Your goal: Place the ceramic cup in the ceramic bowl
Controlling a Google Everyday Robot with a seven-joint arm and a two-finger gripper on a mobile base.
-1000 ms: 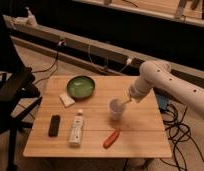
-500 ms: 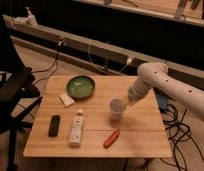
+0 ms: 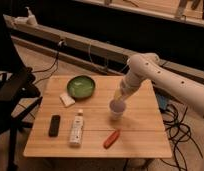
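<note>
The ceramic cup is small and pale and stands upright on the wooden table, right of centre. The ceramic bowl, green inside, sits at the back left of the table, well left of the cup. My gripper hangs from the white arm, which reaches in from the right. It is right above the cup's rim, and its tips merge with the top of the cup.
A white block lies in front of the bowl. A black remote, a white tube and a red-orange object lie along the front. A dark chair stands at left; cables trail at right.
My gripper has moved a little left and up, closing in over the cup. The cup and the bowl have stayed in place.
</note>
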